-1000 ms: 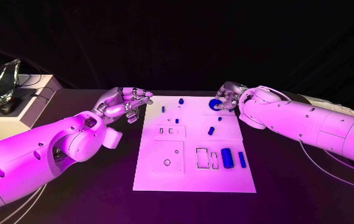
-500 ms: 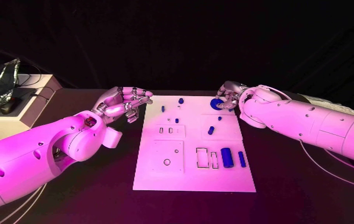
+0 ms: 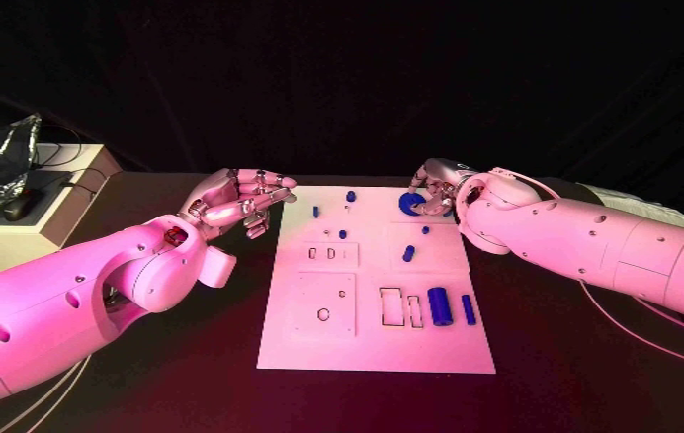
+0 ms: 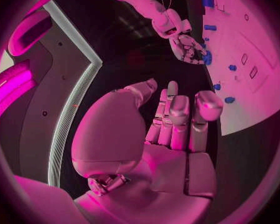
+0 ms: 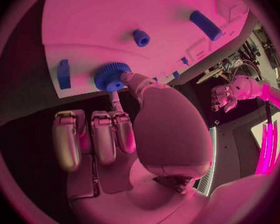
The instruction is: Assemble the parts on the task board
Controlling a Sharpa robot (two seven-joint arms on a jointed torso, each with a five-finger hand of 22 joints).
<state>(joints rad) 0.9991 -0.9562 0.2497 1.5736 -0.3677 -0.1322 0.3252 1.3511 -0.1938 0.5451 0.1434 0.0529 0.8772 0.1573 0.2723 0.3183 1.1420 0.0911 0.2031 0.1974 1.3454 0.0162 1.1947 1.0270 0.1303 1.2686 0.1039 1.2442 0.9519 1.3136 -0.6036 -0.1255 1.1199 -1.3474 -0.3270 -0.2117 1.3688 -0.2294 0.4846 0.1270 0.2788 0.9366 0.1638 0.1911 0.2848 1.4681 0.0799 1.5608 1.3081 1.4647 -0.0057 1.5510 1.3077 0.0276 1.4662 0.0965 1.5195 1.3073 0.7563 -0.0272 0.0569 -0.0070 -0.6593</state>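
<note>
Right hand (image 3: 435, 192) pinches blue gear (image 5: 112, 75) at task board (image 3: 374, 344) far right corner. Left hand (image 3: 235, 199), fingers curled in on nothing, hovers off board's far left corner, above the surface.

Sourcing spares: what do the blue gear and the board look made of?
The blue gear in the right hand looks like matte moulded or printed plastic: uniform colour, fine toothed rim, no metallic glint. The task board looks like a flat, matte white sheet with cut-out slots, probably plastic; I cannot say for sure.
</note>
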